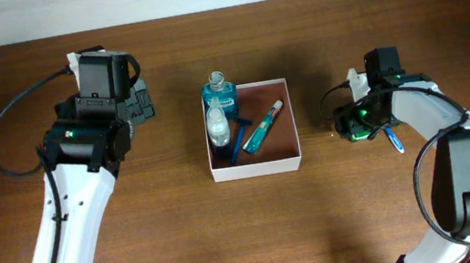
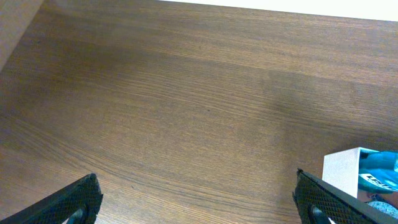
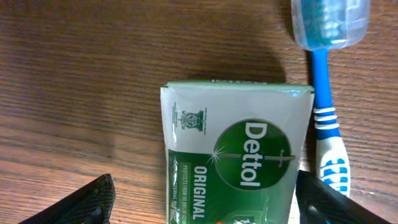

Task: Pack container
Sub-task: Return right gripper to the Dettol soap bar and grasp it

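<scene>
The container (image 1: pixel 255 165), a shallow white-walled box with a reddish-brown inside, sits mid-table. It holds a teal mouthwash bottle (image 1: pixel 220 97), a clear bottle (image 1: pixel 218 126), a blue razor (image 1: pixel 237 142) and a teal toothpaste tube (image 1: pixel 264 127). My right gripper (image 1: pixel 353 121) is open, low over a green Dettol soap pack (image 3: pixel 239 155), with a finger on each side of it (image 3: pixel 205 208). A blue toothbrush (image 3: pixel 326 99) lies just right of the soap. My left gripper (image 1: pixel 141 103) is open and empty (image 2: pixel 199 208), left of the container, whose corner (image 2: pixel 342 171) shows in the left wrist view.
The toothbrush also shows in the overhead view (image 1: pixel 393 139), beside the right arm. The wooden table (image 1: pixel 186 240) ends at a pale wall along the back. Black cables loop from both arms.
</scene>
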Controlling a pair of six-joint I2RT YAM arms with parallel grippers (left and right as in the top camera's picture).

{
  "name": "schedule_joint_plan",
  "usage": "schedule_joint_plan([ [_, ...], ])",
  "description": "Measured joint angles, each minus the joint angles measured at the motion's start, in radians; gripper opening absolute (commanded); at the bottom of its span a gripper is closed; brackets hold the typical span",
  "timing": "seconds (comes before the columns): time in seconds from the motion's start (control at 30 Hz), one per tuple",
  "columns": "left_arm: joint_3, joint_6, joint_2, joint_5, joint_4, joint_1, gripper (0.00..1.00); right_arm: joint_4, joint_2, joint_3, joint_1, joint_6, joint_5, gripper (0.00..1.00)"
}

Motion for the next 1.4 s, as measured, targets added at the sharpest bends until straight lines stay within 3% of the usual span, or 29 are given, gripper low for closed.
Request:
schedule_joint_plan([
  [0.57, 0.000, 0.000, 0.000, 0.000, 0.000, 0.000, 0.99, 0.018, 0.027, 0.002, 0.000, 0.000, 0.008, 0.79],
  [0.83, 0.000, 0.000, 0.000, 0.000, 0.000, 0.000, 1.00, 0.019, 0.032, 0.007, 0.000, -0.002, 0.024, 0.69],
  [1.0, 0.000, 0.000, 0.000, 0.000, 0.000, 0.000, 0.99, 0.019, 0.034, 0.009, 0.000, 0.000, 0.029, 0.50],
  [1.2, 0.000, 0.000, 0.000, 0.000, 0.000, 0.000, 0.99, 0.000, 0.038, 0.017, 0.000, -0.001, 0.029, 0.39],
  [1.4, 0.000, 0.000, 0.000, 0.000, 0.000, 0.000, 0.99, -0.080, 0.045, 0.047, 0.000, 0.000, 0.022, 0.39],
])
